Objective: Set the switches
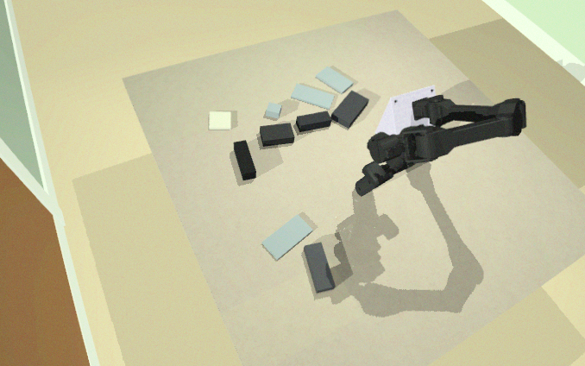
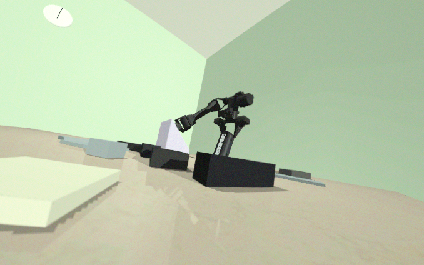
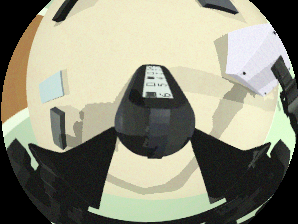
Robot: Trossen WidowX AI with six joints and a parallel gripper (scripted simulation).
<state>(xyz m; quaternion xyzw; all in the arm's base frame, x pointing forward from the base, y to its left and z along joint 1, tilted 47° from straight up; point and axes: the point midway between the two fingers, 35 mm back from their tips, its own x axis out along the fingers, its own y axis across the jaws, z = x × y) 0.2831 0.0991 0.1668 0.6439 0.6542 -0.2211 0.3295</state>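
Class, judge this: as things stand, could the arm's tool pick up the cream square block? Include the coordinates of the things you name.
Probably not: the tool (image 1: 380, 170) (image 2: 231, 132) (image 3: 154, 132) is already gripping the controller unit (image 1: 366, 186) (image 2: 229, 145) (image 3: 155, 120), which would need setting down first.

Dark grey controller unit (image 1: 367, 185) (image 2: 229, 144) (image 3: 155, 122), rounded at its near end in the wrist view, hangs tilted above the surface in the claw (image 1: 381, 170) (image 2: 231, 132) (image 3: 154, 132), its pale underside label exposed, showing a row of squares, some filled, some empty.

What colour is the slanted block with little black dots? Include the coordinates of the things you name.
Pale lilac-white (image 1: 399, 113) (image 2: 167, 137) (image 3: 245, 55), seen best in the wrist view.
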